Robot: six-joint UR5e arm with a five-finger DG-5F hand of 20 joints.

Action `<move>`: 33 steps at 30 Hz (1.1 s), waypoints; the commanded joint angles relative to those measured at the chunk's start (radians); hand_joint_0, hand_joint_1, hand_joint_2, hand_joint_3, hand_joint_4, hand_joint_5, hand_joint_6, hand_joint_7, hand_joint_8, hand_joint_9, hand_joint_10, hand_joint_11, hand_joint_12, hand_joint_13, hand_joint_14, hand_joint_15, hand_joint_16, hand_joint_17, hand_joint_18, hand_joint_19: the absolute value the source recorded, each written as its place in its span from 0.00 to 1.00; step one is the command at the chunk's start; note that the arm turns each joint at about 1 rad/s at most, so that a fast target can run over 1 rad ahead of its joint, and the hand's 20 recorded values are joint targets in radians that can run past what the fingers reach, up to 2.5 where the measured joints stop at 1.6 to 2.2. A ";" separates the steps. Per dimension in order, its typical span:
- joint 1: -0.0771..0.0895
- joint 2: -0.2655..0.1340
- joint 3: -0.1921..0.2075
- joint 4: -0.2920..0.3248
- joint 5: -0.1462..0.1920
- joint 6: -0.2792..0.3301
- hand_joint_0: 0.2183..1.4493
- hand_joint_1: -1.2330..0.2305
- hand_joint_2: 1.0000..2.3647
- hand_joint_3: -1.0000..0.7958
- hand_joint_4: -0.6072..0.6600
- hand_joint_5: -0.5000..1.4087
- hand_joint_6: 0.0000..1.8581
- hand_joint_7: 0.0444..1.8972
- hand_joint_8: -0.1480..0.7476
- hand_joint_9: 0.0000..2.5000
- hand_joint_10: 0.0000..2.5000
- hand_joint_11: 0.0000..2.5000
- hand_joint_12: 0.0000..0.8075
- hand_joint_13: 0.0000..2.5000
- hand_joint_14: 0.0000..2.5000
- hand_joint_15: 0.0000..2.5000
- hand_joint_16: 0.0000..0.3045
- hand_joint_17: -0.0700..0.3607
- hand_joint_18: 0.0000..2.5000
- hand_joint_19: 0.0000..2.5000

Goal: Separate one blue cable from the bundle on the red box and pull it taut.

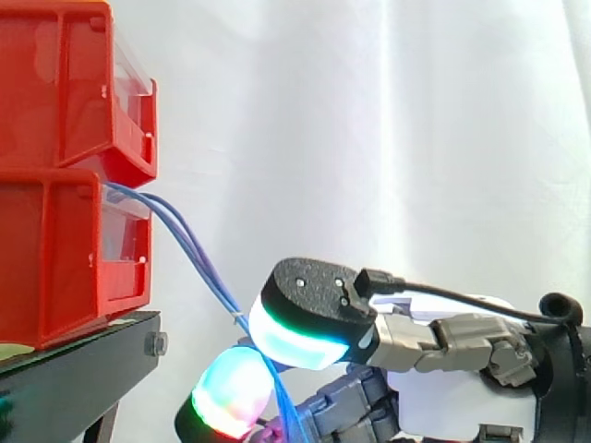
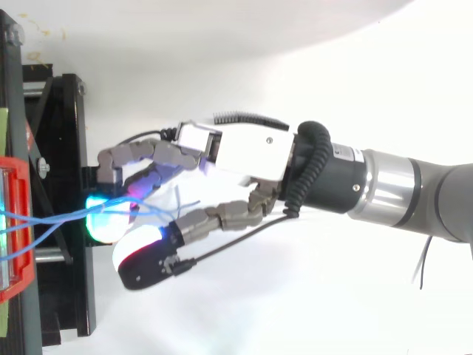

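Drooping blue cables [image 1: 199, 257], red box [image 1: 65, 249], robot hand [image 2: 244, 151] seemingly pinching.

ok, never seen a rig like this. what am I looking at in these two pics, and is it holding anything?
It is a robot arm ending in a robot hand with fingers and a thumb. The glowing pads are its own fingertips, not lamps. One picture is taken from the side, level with the work. The other looks down from above. At the left of the side view, two red bins are stacked on a black stand. A bundle of thin blue cables leaves the front of the lower bin and slopes down to the hand. There the strands pass between the thumb pad and another finger pad, which appear to pinch them. I cannot tell whether one strand or several are caught. They curve rather than run straight.
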 commanded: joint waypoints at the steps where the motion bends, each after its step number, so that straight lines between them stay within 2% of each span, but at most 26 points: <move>1: -0.008 0.000 0.000 -0.052 0.051 -0.015 0.21 0.43 0.00 0.28 0.60 0.23 0.27 0.69 0.51 0.35 0.01 0.24 0.45 0.30 0.01 0.18 0.13 0.37 0.26 0.21; 3: -0.011 0.000 0.000 -0.078 0.081 -0.017 0.22 0.42 0.00 0.31 0.59 0.23 0.28 0.68 0.51 0.35 0.01 0.24 0.45 0.30 0.01 0.18 0.13 0.37 0.26 0.22; 12: -0.005 0.000 0.001 -0.081 0.090 -0.030 0.24 0.41 0.00 0.32 0.58 0.22 0.30 0.67 0.51 0.36 0.01 0.25 0.44 0.30 0.01 0.18 0.12 0.36 0.26 0.22; 14: -0.002 0.002 0.053 -0.089 0.087 -0.030 0.23 0.41 0.00 0.31 0.58 0.22 0.30 0.67 0.51 0.36 0.01 0.25 0.44 0.30 0.01 0.18 0.13 0.36 0.26 0.22; 19: -0.001 0.005 0.090 -0.139 0.079 -0.030 0.23 0.42 0.00 0.30 0.59 0.22 0.30 0.66 0.52 0.37 0.01 0.25 0.45 0.31 0.01 0.18 0.13 0.37 0.27 0.22; 22: 0.006 0.011 0.119 -0.191 0.076 -0.030 0.24 0.41 0.00 0.32 0.58 0.22 0.31 0.66 0.51 0.37 0.01 0.25 0.44 0.31 0.01 0.18 0.13 0.36 0.27 0.23; 27: 0.012 0.037 0.126 -0.234 0.074 -0.037 0.26 0.39 0.01 0.37 0.57 0.22 0.33 0.64 0.51 0.37 0.01 0.25 0.44 0.31 0.01 0.19 0.12 0.35 0.26 0.23; 33: 0.021 0.049 0.124 -0.282 0.079 -0.052 0.24 0.39 0.00 0.33 0.59 0.22 0.31 0.65 0.51 0.37 0.01 0.26 0.44 0.31 0.01 0.19 0.13 0.36 0.27 0.23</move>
